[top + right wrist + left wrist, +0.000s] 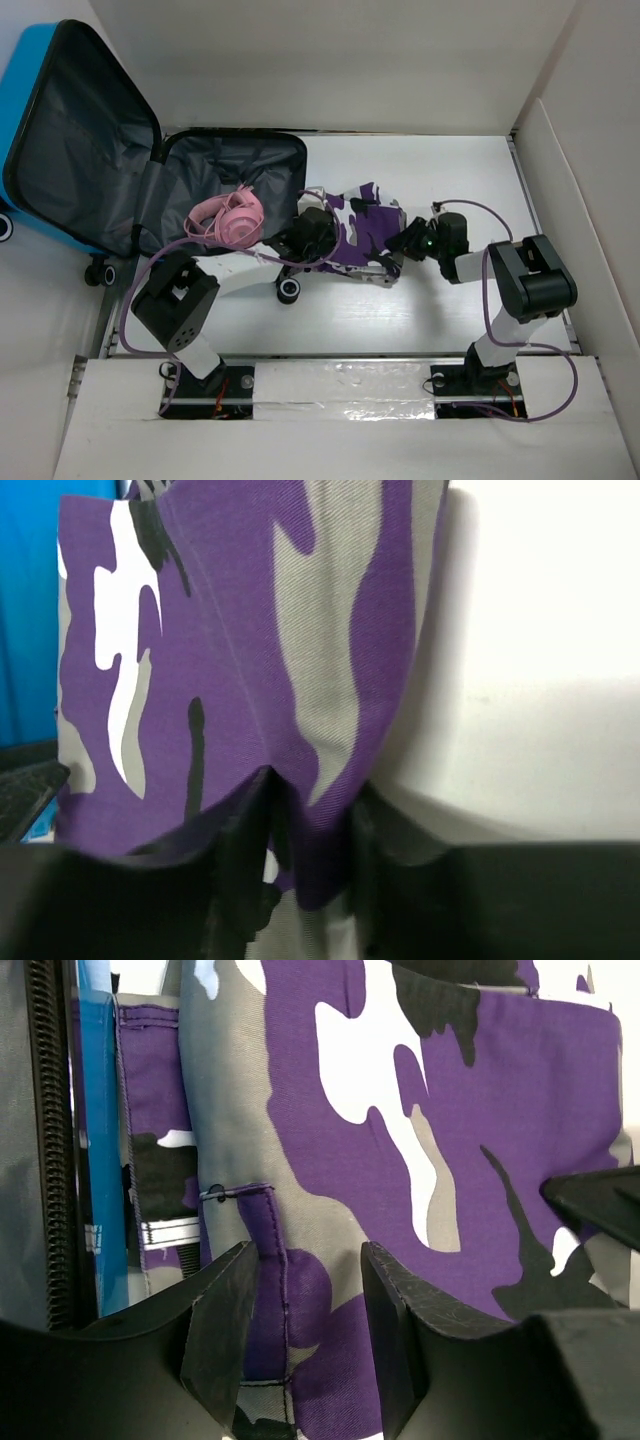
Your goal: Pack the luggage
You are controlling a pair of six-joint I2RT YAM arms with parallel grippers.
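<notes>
The blue luggage (25, 90) lies open at the left, its lid tipped back and its dark grey base (240, 165) flat on the table. The purple-and-white camouflage cloth (362, 225) lies folded between both grippers, just right of the base. My left gripper (308, 235) is closing on its left end. In the left wrist view the gripper (305, 1300) is closing on a thick fold of cloth (480, 1110), beside the luggage's blue edge (100, 1140). My right gripper (410, 240) is closing on the right end; its wrist view shows the gripper (310, 830) closing on a cloth fold (230, 630).
Pink headphones (228, 218) lie in the luggage base near its right side. A black wheel (289, 289) sticks out at the base's near corner. White walls enclose the table at the back and right. Cables trail from both arms.
</notes>
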